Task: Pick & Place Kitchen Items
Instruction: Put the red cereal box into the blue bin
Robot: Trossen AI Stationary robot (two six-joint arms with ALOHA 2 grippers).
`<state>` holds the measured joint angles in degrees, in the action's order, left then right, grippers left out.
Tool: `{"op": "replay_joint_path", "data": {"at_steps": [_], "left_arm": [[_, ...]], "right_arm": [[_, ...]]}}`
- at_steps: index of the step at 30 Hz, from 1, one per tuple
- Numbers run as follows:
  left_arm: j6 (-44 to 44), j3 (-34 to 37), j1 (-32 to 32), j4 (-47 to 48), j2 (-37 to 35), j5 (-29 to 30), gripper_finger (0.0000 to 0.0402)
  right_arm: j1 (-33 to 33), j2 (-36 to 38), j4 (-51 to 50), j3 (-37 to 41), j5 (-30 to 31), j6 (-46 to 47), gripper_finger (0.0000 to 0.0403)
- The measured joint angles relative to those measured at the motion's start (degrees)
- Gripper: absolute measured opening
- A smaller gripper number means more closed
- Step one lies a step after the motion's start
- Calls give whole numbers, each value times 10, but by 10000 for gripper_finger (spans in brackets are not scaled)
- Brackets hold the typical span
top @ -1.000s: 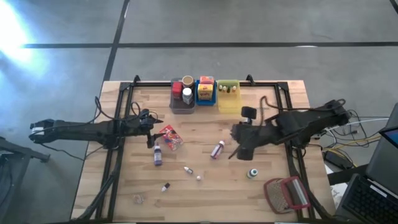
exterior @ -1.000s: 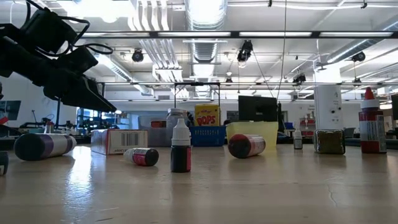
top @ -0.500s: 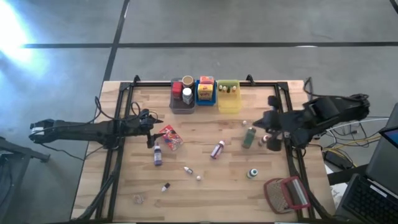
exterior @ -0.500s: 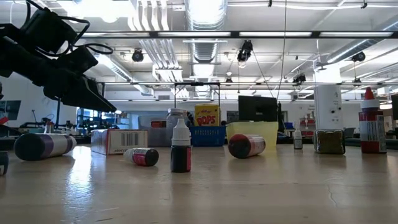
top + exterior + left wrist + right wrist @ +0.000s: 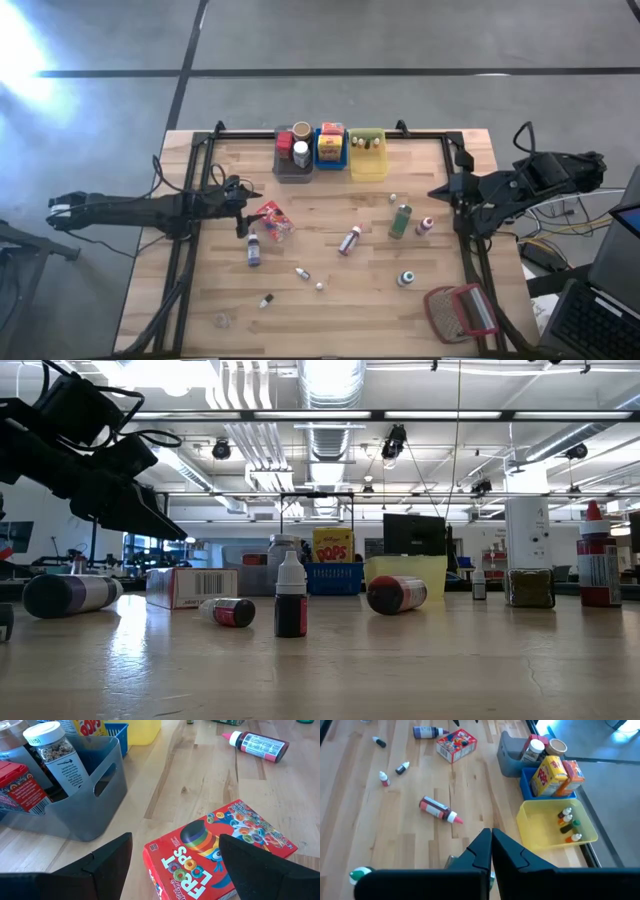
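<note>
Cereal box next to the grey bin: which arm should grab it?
Left, probably. Its open gripper sits right over the cereal box, while the right gripper is shut near the table's right edge.

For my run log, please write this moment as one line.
left end effector: open, over red cereal box | right end effector: shut, empty, at table edge

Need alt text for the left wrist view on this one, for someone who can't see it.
The left gripper hangs open over a red cereal box lying flat on the wooden table. Beside it a grey bin holds a spice jar and a red tin; farther off lies a red bottle.
</note>
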<state>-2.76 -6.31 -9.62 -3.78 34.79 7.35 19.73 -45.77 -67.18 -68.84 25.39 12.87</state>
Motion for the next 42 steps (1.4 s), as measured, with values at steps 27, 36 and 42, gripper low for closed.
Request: {"op": "replay_joint_path", "data": {"at_steps": [27, 36, 42], "left_arm": [[0, 0, 0, 0, 0, 0, 303], [0, 0, 0, 0, 0, 0, 303], [0, 0, 0, 0, 0, 0, 301]], "right_arm": [[0, 4, 2, 166, 0, 0, 8], [0, 2, 5, 221, 23, -8, 8], [0, 2, 15, 242, 35, -13, 8]]}}
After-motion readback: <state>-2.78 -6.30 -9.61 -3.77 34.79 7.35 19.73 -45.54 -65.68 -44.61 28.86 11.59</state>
